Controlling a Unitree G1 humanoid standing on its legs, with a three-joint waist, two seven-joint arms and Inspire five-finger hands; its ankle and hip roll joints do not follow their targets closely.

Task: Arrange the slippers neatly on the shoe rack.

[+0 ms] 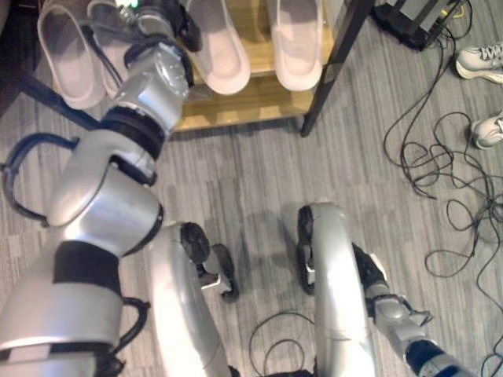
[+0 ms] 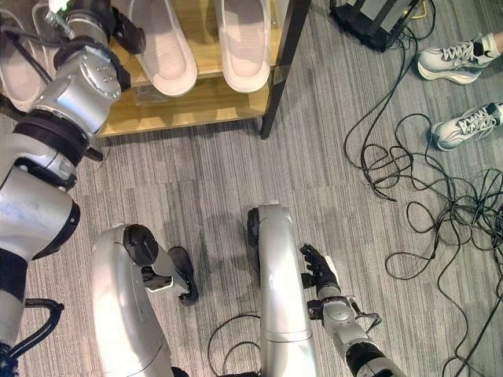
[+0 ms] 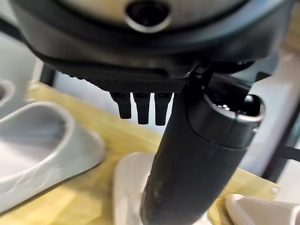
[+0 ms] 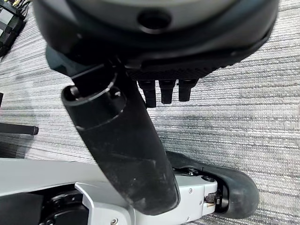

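Several pale slippers lie toe-out on the wooden shelf (image 1: 236,110) of the shoe rack. Two grey slippers are at the left, and two white ones (image 1: 220,51) (image 1: 295,43) sit side by side to the right. My left hand (image 1: 161,16) reaches over the shelf between them, open, with its thumb (image 3: 197,164) just above a white slipper (image 3: 126,187); I cannot tell whether it touches. A grey slipper (image 3: 42,150) lies beside it. My right hand (image 2: 318,271) hangs low over the carpet, open and holding nothing.
The rack's black post (image 1: 334,63) stands at the shelf's right end. Loose black cables (image 1: 440,173) sprawl over the grey carpet to the right. A person's sneakers (image 1: 481,61) (image 1: 487,129) are at the far right, and a black box (image 1: 416,16) sits behind.
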